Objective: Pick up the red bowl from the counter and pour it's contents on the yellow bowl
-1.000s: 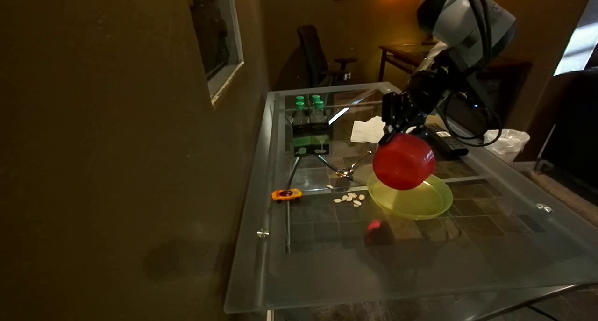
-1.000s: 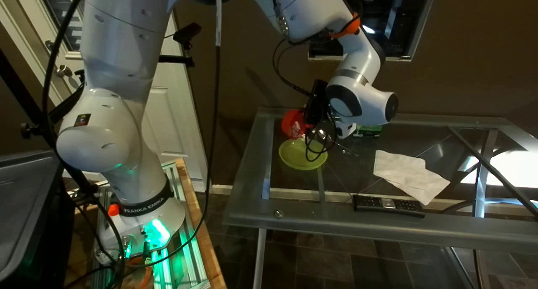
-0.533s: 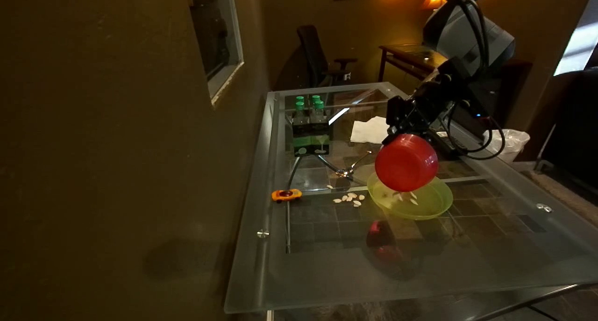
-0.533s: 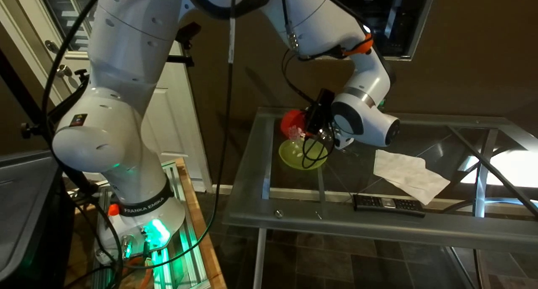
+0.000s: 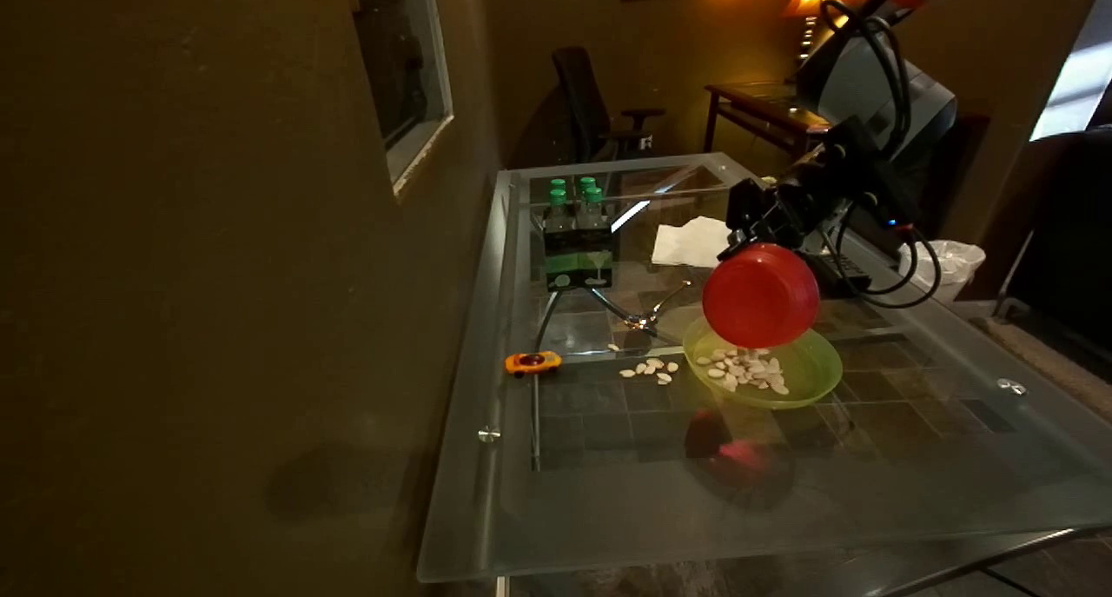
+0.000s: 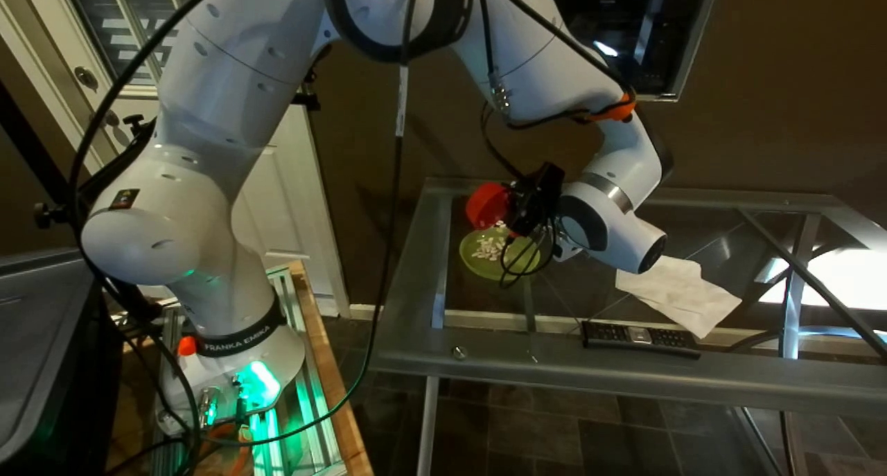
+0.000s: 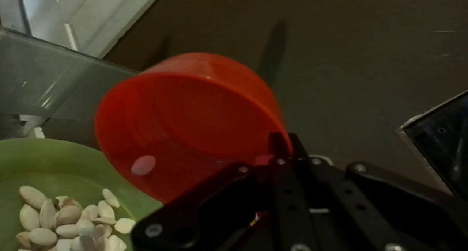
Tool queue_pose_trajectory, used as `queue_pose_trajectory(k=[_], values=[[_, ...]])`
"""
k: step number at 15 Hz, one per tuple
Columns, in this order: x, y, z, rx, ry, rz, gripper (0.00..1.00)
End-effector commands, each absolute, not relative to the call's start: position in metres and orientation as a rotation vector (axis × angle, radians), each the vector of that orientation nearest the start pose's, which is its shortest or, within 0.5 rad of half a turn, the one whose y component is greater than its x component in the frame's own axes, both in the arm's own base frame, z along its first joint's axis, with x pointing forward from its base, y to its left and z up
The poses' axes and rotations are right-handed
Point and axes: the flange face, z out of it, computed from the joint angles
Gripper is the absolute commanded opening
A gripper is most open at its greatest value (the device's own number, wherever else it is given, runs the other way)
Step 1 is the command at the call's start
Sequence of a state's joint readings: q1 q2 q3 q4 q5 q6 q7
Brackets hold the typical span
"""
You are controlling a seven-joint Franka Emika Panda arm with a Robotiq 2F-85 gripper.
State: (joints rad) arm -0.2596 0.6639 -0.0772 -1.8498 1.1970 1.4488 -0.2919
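Note:
My gripper is shut on the rim of the red bowl, with one finger inside and one outside. The red bowl is tipped on its side over the yellow bowl, its mouth facing the wrist camera. It also shows in both exterior views. One pale bit shows inside the red bowl. A pile of the contents lies in the yellow bowl, which stands on the glass counter. Several bits lie on the glass beside the yellow bowl.
An orange toy car is near the wall-side edge of the counter. A carrier of green-capped bottles stands farther along. White paper and a black remote lie on the counter. A brown wall runs along one side.
The red bowl has tipped further over. Pale bits fell from it and now lie piled in the yellow bowl, which held none visibly a second ago. The arm has shifted slightly.

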Motion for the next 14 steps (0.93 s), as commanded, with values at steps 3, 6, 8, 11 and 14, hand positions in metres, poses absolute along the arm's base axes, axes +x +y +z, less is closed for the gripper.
queue_pose_trajectory(k=[3, 6, 8, 11, 14], values=[[0.579, -0.102, 0.187, -1.488, 0.558, 0.526, 0.01], [0.583, -0.106, 0.19, -1.434, 0.566, 0.507, 0.01], [0.584, -0.106, 0.19, -1.444, 0.569, 0.504, 0.01], [0.585, -0.099, 0.188, -1.553, 0.595, 0.519, 0.01], [0.587, -0.085, 0.214, -1.726, 0.588, 0.47, 0.01]])
